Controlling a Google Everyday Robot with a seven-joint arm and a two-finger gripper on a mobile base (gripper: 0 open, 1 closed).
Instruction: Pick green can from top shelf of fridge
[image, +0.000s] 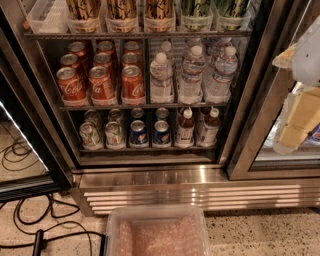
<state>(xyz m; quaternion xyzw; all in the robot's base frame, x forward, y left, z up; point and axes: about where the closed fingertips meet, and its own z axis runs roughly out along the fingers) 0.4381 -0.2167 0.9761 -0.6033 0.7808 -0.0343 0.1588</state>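
Note:
The fridge stands open in front of me. Its top shelf runs along the top edge of the view, lined with clear plastic trays. Two green cans stand in the right-hand trays, one left of the other; only their lower parts show. Three tan-and-black cans stand to their left. My gripper, pale and yellowish, hangs at the right edge in front of the door frame, lower than the top shelf and well right of the green cans.
Red cola cans and water bottles fill the middle rack. Small cans and bottles fill the lower rack. A clear plastic bin sits on the floor below. Black cables lie at the left. A glass door stands at the right.

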